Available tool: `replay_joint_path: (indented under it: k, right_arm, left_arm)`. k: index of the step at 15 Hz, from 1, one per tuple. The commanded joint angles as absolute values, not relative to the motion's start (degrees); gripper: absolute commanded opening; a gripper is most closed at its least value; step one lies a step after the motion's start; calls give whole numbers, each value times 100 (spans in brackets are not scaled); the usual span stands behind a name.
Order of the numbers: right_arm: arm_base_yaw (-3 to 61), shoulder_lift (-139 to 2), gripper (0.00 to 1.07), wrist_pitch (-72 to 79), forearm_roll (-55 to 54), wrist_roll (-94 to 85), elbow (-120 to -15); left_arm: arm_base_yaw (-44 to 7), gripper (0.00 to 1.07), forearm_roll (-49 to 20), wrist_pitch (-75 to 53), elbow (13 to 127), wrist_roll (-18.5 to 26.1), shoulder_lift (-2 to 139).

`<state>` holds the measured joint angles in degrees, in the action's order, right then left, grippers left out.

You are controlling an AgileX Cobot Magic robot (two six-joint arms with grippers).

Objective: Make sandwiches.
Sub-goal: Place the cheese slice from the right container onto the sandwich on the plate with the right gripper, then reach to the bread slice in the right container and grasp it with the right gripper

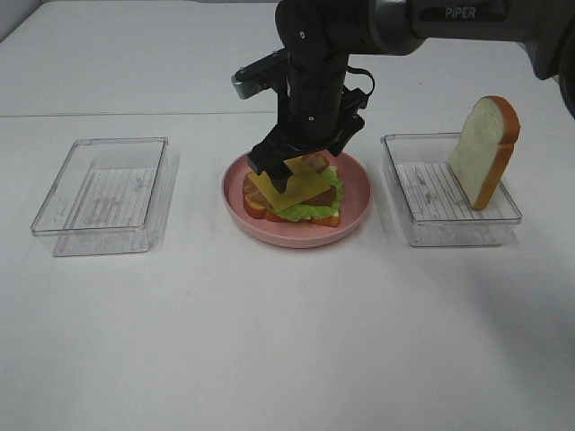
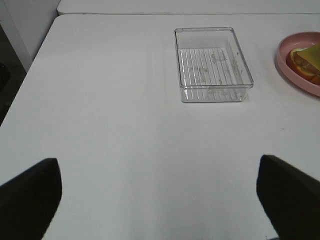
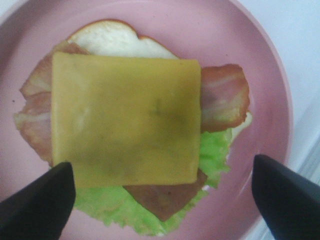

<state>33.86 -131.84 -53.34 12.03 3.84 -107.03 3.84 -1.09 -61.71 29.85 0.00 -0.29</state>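
The sandwich [image 1: 292, 193] is most of the way built. It sits on the pink plate [image 1: 355, 214], and everything else can be placed from that plate. On the plate there is 1 slice of white bread at the bottom, then ruffled lettuce [image 3: 215, 155], brown bacon [image 3: 225, 95], and a yellow cheese square [image 3: 125, 117] lying flat on top and covering most of the stack. The cheese looks a little skewed against the bread below, with lettuce and bacon poking out past its edges on the side toward the tray that holds the spare bread.

The right gripper [image 1: 301, 157] hangs directly over the plate, just above the cheese. In the right wrist view its 2 dark fingertips [image 3: 37, 200] stand wide apart on either side of the stack, with nothing between them, so I would say the cheese is already let go.

What is left, as I judge it, is the lid: 1 more slice of bread [image 1: 485, 153] leans upright in the clear tray [image 1: 431, 224] to the right of the plate, untouched. That slice needs to be picked up and laid over the cheese to close the sandwich.

The clear tray [image 1: 99, 197] to the left of the plate holds nothing I can see. The left gripper [image 2: 160, 200] hovers over bare table well to the left of the plate, its fingers spread wide and carrying nothing.
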Motion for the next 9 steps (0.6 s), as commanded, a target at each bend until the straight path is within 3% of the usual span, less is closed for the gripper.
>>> replay_joint_path:
  k: [1,5,9]
  right_arm:
    - [3369,-13041,99,-5718,1667,682,-10760]
    - [3352,-12634,99,-5942,1713,602,-10766]
    - [2905,-11648,99,-6165,1856,521,-10766]
  left_arm:
    - [395,98,-149,-6154,2974,-34,-126]
    - [395,98,-149,-6154,2974,-34,-126]
    - [395,98,-149,-6154,2974,-34,-126]
